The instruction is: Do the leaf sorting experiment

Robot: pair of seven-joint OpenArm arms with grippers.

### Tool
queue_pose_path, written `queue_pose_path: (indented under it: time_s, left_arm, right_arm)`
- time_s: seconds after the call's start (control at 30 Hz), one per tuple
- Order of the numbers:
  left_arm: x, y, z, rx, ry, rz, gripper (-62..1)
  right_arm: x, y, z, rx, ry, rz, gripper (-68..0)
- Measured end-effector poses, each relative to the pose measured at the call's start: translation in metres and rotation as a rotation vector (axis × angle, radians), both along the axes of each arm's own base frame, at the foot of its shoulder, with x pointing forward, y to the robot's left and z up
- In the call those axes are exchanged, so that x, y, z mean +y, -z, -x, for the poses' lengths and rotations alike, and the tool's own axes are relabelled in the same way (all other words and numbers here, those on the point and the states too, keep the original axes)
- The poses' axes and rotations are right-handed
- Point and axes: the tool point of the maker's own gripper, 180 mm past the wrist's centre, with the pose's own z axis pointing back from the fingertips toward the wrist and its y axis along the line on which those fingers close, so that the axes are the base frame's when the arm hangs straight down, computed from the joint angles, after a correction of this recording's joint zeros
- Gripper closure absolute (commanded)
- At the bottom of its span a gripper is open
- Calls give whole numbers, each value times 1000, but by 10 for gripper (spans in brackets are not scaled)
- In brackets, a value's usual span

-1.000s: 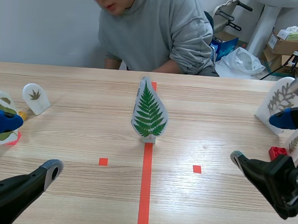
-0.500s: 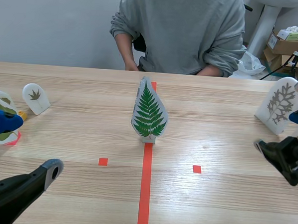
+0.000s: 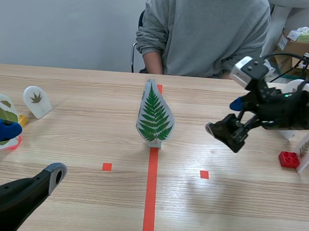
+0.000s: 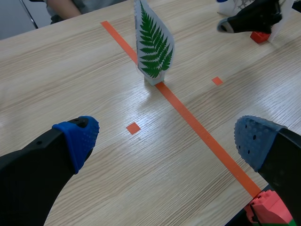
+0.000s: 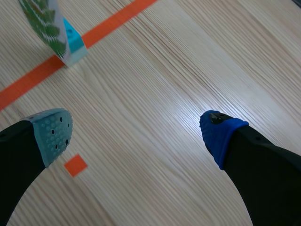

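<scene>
The right claw [image 3: 226, 117] is hanging above the desk [image 3: 87, 205], its fingers spread wide with nothing between them. The fern leaf card [image 3: 154, 115] is standing upright on its small base on the orange-red centre line, near this claw but not touching it. The left claw [image 4: 164, 141] is also gaping wide and empty, hovering above the desk's near side, well apart from the fern leaf card. Past it, a small white leaf card [image 3: 37, 100] is standing. A red block [image 3: 289, 159] is lying on the desk under the right arm. A person [image 3: 211, 30] in a grey sweatshirt is sitting across the desk.
</scene>
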Motion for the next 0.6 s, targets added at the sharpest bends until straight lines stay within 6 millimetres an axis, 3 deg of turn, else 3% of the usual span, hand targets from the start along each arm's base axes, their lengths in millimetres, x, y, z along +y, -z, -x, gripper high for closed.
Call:
queue_pose_path:
  time_s: [0.27, 0.43, 0.6]
  left_arm:
    - [1, 4, 1, 19, 1, -14, -617]
    - [1, 4, 1, 19, 1, -14, -617]
    - [1, 4, 1, 19, 1, -14, -617]
  right_arm:
    - [79, 19, -20, 46, -119, -57, -551]
    - [128, 23, -16, 50, -202, -82, -551]
    - [155, 24, -8, 60, -250, -104, -519]
